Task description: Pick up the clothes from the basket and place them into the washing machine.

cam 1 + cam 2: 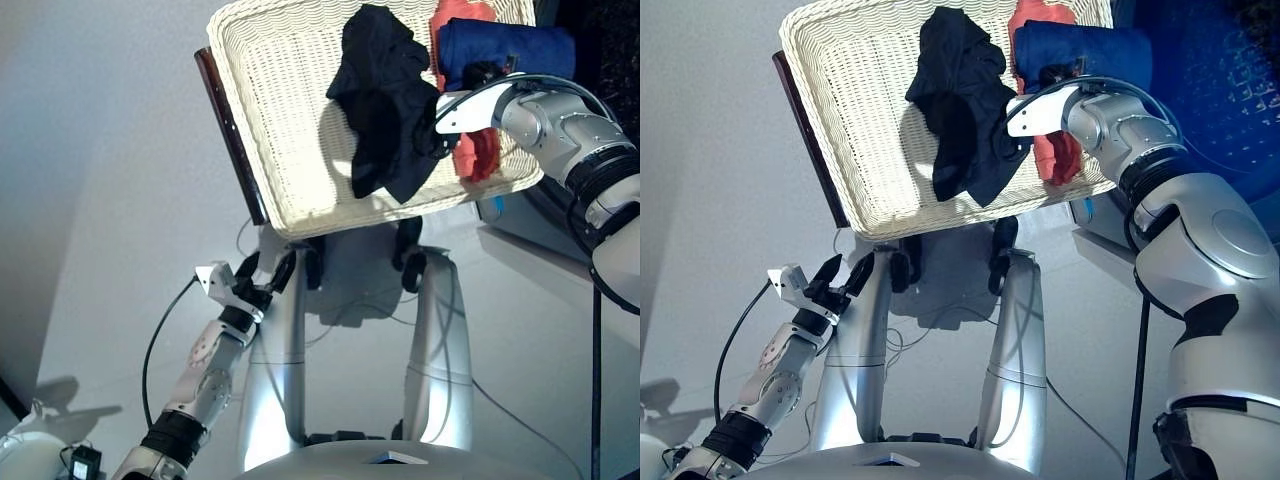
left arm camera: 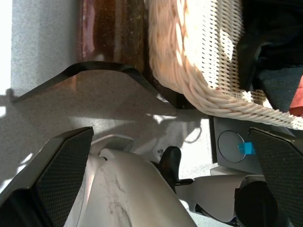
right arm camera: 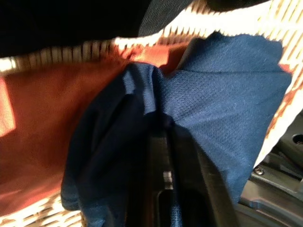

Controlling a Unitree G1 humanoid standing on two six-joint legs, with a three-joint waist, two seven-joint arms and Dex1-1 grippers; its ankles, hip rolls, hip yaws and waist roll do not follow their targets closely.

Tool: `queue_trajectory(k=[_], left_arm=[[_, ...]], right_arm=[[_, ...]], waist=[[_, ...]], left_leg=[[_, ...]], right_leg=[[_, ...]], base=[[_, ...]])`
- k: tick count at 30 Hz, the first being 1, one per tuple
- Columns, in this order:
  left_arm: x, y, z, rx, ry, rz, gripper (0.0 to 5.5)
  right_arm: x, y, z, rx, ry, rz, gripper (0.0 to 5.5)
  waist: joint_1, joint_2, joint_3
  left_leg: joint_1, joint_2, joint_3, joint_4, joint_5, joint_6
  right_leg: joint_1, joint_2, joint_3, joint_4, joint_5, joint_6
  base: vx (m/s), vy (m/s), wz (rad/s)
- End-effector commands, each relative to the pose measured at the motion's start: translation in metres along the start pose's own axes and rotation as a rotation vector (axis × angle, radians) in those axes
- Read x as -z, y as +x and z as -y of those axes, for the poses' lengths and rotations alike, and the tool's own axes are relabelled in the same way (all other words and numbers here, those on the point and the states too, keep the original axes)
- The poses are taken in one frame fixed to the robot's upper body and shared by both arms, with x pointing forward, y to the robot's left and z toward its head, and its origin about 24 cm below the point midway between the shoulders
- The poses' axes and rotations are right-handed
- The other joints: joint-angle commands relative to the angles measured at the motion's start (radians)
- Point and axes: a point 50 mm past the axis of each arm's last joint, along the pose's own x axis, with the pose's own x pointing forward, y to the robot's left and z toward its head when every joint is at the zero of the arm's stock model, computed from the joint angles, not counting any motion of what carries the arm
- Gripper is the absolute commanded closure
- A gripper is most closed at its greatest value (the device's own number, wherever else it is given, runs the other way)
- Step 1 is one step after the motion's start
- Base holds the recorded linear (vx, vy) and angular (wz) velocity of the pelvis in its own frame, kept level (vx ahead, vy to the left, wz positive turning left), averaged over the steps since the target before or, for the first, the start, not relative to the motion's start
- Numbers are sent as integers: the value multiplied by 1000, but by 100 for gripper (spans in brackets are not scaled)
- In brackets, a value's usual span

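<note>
Floor: pale grey floor (image 1: 110, 200) all around, with thin cables lying on it.

Basket: the cream wicker basket (image 1: 270, 110) sits in front of the robot, on a dark brown stand (image 1: 228, 130).

Clothes: all three lie in the basket. The black one (image 1: 385, 110) is in the middle. The coral red one (image 1: 478, 150) and the navy blue one (image 1: 505, 50) are on the right side, touching each other.

Right gripper (image 3: 163, 142): it is down in the basket and pinched tight on the navy blue one. The blue cloth bunches up around its tip, with the red cloth just beside it.

Left gripper (image 2: 165, 179): its fingers are spread apart and hold nothing. It hangs low, below the basket edge, well apart from the clothes.

Washing machine (image 1: 1200, 90): it looks like the dark shape to the right, behind the basket.

Next move: the right arm is the near one. I think it has to lift the blue cloth up and swing it to the right, toward the machine.

Watch out: the red cloth could get dragged along.
</note>
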Motion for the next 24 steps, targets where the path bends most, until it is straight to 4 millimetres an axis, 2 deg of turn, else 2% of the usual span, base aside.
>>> queue_trajectory(k=[1,7,11,12,13,14,17,19,24], left_arm=[[-8,2,15,61,-4,55,0],[-10,4,16,60,1,60,0],[-10,3,13,36,16,61,0],[-11,3,12,30,20,62,0],[-11,3,12,28,24,63,0],[-12,2,11,25,29,63,0],[-12,0,8,2,40,65,0],[-10,-1,6,-17,40,64,0],[-7,-4,3,-45,65,46,0]], right_arm=[[26,-7,19,52,-36,-108,550],[38,-11,24,89,-44,-154,550],[35,-16,45,198,-22,-115,550],[31,-17,49,228,-31,-84,470],[28,-20,52,251,-27,-59,164],[29,-23,54,281,-11,-45,0],[28,-34,61,370,27,8,0],[34,-41,56,431,72,14,0],[42,-48,33,459,134,-13,0]], waist=[[8,28,2],[-4,24,-3],[-17,19,-5],[-21,17,-5],[-23,15,-5],[-28,15,-5],[-38,11,-8],[-46,13,-8],[-46,17,-9]], left_leg=[[-51,-8,-14,-87,138,-27],[-55,-5,-12,-84,134,-25],[-56,-3,-9,-86,133,-25],[-56,-2,-10,-87,133,-25],[-56,-2,-10,-88,132,-25],[-56,-2,-9,-86,131,-25],[-60,-2,-14,-82,127,-24],[-64,0,-18,-68,121,-22],[-79,5,-27,-8,94,-14]], right_leg=[[16,-2,-19,-36,49,-30],[11,1,-18,-38,52,-30],[10,4,-18,-43,54,-29],[10,6,-17,-43,53,-29],[10,7,-17,-43,52,-29],[11,6,-17,-43,51,-30],[10,8,-18,-39,44,-31],[9,10,-17,-24,34,-32],[-5,14,-11,35,2,-41]], base=[[0,0,0],[0,0,0],[0,0,0],[0,0,0],[0,0,0],[0,0,0],[0,0,0],[0,0,0],[0,0,0]])
